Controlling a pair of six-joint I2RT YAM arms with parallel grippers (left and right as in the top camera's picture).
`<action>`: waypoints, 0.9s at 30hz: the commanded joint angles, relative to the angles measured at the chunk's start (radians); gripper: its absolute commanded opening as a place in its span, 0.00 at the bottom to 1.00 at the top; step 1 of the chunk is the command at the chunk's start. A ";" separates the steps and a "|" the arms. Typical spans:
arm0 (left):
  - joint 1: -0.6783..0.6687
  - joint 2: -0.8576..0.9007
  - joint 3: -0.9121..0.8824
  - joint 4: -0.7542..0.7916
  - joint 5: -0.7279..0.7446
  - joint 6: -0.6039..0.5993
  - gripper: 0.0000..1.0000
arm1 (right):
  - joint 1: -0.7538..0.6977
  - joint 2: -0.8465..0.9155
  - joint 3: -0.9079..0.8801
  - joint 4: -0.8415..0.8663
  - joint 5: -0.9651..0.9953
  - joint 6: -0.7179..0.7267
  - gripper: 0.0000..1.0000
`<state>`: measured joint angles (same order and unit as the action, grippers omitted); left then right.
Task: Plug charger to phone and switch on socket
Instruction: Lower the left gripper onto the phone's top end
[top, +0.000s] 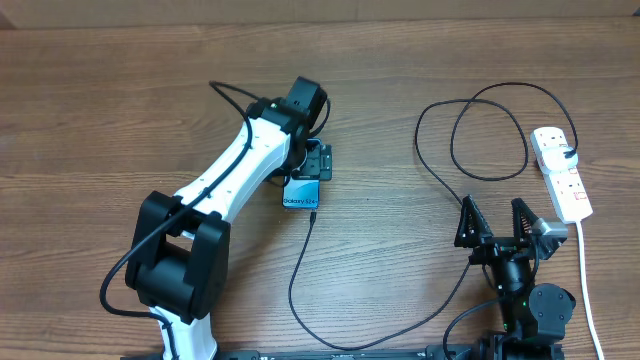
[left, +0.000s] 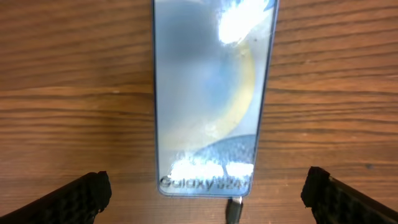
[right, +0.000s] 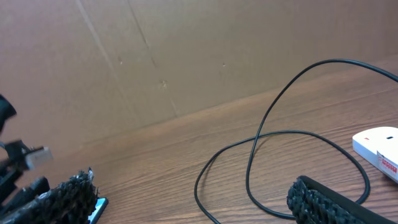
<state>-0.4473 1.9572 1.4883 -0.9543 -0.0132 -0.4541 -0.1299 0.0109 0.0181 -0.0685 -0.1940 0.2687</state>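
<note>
- Plugging isn't done: charger (left: 233, 210) tip is off the middle of the bottom edge of the phone (left: 211, 93); left jaws apart above it.
- Next: left jaws, apart, must go down to the phone.

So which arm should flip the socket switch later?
Right, probably. The socket lies on its side of the table, close by the open right gripper. The left gripper hangs open over the phone, far across.

Overhead, the left arm (top: 245, 155) hides most of the phone (top: 301, 196). In the left wrist view its top is cut off and its text blurred; the charger (left: 234, 210) tip runs off the bottom edge. The right wrist view crops the socket (right: 378, 146) at the right edge.
</note>
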 joint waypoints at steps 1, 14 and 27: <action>0.022 0.009 -0.034 0.029 0.070 0.002 1.00 | 0.005 -0.007 -0.010 0.005 0.009 -0.005 1.00; 0.013 0.056 -0.035 0.153 -0.005 -0.005 1.00 | 0.005 -0.007 -0.010 0.005 0.009 -0.005 1.00; -0.011 0.146 -0.034 0.154 -0.005 -0.043 1.00 | 0.005 -0.007 -0.010 0.005 0.009 -0.005 1.00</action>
<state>-0.4625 2.0911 1.4601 -0.7994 -0.0132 -0.4702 -0.1299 0.0109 0.0181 -0.0689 -0.1944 0.2684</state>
